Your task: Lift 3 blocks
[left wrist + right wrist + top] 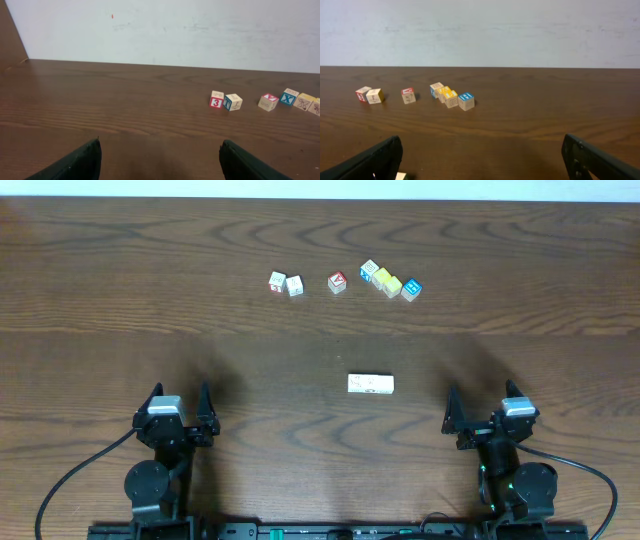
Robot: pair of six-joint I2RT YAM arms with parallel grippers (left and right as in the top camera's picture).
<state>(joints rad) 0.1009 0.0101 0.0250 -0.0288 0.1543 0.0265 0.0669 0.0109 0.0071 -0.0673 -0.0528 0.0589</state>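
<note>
I have the 3 blocks [370, 384] lying on the desk [100, 330] as 1 short row, cube touching cube, in the near half, between the 2 arms and closer to the right one. The left end effector [180, 395] and the right end effector [483, 398] both sit at the near edge with jaws spread wide and nothing in them.

I judge small wooden cubes like these to be light, rigid and not fragile, but smooth-faced. Clamped end to end, the middle cube is held only by pressure and could drop out. I would press squarely on the row's 2 end faces, low on the cubes.

Only the overhead view shows the whole row. The left wrist view misses it and sees the coloured cubes [226, 101] far back. The right wrist view shows those too, plus a cream sliver [400, 176] at its bottom edge, probably the row's end.
</note>
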